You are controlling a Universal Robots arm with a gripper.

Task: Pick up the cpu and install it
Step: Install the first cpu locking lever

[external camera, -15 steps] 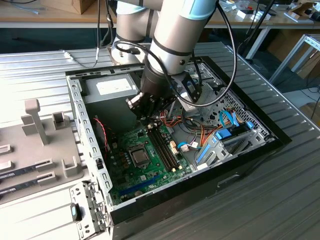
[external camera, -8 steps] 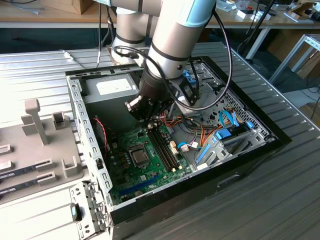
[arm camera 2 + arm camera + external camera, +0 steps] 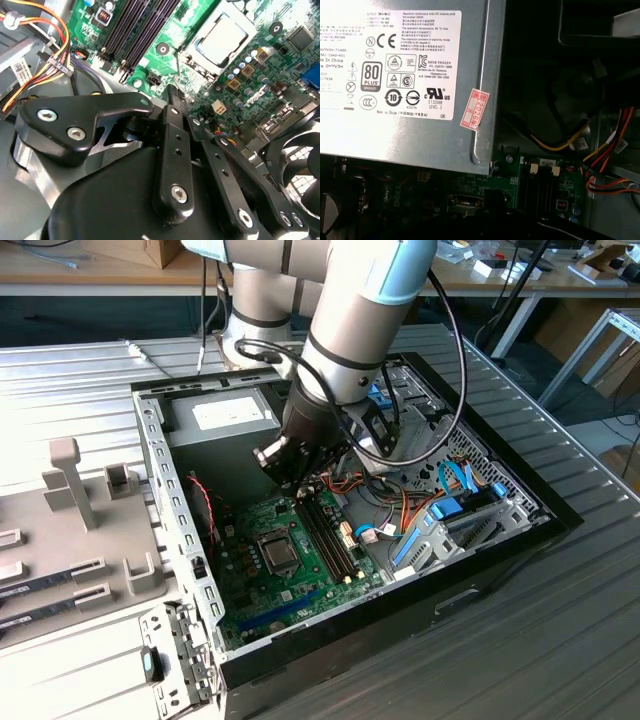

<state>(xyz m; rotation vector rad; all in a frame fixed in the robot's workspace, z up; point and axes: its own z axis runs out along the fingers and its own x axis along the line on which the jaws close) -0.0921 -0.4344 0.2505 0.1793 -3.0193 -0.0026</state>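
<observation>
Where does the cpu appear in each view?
Exterior view: small silver-grey square cpu, on the exterior view's left of the long black memory slots.
Second wrist view: cpu lies beside those slots.
First wrist view: the same slots, the shared landmark.

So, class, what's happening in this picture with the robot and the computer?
A robot arm reaches into an open desktop computer case, its gripper hovering low over the green motherboard beside the memory slots. The cpu, with its silver-grey top, sits in the socket under the metal frame in the second wrist view. The grey power supply sits at the case's far end.
</observation>
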